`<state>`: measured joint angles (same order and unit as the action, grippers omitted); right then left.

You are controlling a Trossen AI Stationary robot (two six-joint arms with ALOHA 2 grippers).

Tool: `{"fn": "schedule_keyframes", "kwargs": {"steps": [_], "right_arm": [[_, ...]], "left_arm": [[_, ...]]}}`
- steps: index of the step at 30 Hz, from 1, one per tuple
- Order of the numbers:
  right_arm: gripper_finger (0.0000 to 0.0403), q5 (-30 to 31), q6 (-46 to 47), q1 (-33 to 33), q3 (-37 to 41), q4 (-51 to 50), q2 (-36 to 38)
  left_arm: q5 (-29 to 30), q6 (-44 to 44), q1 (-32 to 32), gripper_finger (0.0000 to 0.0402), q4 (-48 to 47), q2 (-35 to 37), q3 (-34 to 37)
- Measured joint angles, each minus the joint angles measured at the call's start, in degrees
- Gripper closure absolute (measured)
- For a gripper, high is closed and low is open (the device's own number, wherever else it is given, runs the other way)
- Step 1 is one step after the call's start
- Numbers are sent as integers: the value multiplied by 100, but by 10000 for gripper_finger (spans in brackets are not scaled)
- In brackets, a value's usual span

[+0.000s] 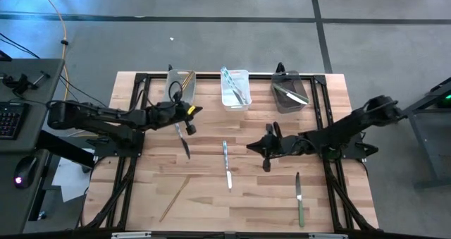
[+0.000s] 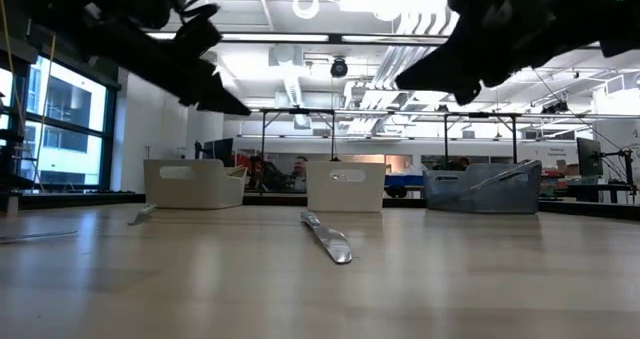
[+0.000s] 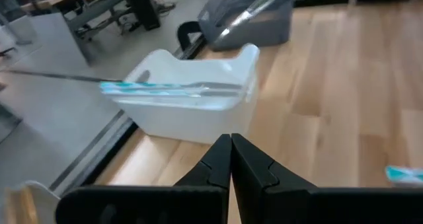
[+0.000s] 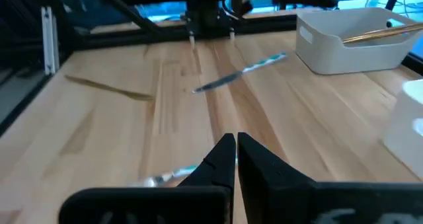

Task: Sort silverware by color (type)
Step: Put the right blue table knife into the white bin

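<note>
Loose silverware lies on the table: a teal-and-white-handled knife with a grey blade, a teal-silver knife, a gold-tan piece and a dark green knife. Three bins stand along the far edge. The left bin holds gold pieces, the middle bin teal ones, the grey bin dark ones. My left gripper hangs shut and holds nothing, above the table near the grey-bladed knife. My right gripper is shut and holds nothing, raised right of the teal-silver knife.
Black frame rails run around the tabletop. Bare wood lies between the scattered pieces and toward the near edge. A desk with a keyboard stands left of the table. People and workbenches show in the room beyond the bins.
</note>
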<state>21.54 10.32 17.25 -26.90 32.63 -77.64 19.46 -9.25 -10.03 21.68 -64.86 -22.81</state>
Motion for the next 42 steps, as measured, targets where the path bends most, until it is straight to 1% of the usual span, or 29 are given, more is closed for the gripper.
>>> {"fn": "schedule_keyframes", "kwargs": {"steps": [3,6,8,12,15,21,24,29,32,37,42], "right_arm": [[399,48,394,-37,-25,327,-346],[383,85,636,-40,-295,29,-697],[367,19,623,-38,-575,-74,-980],[324,-405,269,-38,-1399,-320,-1466],[290,-373,481,-72,-2167,-1429,-1839],[232,47,1913,-161,-3825,-4132,-2818],[217,46,2439,-150,-4493,-4880,-3388],[213,50,2592,-199,-5289,-5482,-4225],[218,90,2716,-303,-5569,-5650,-4485],[237,95,2738,-424,-5674,-5806,-4623],[277,192,2684,-512,-5682,-6087,-4621]], "left_arm": [[-117,126,46,401,560,12,450],[-229,315,90,401,956,26,808],[-234,438,148,401,1056,22,983],[-230,460,284,401,1267,26,1196],[-224,461,364,401,1296,24,1273],[-74,463,478,401,1301,24,1275],[-70,463,486,401,1285,24,1275],[-68,480,486,401,1265,24,1275],[-65,568,486,401,1247,24,1275],[-65,601,486,401,1145,24,1277],[-63,603,486,401,1122,24,1277]]}}
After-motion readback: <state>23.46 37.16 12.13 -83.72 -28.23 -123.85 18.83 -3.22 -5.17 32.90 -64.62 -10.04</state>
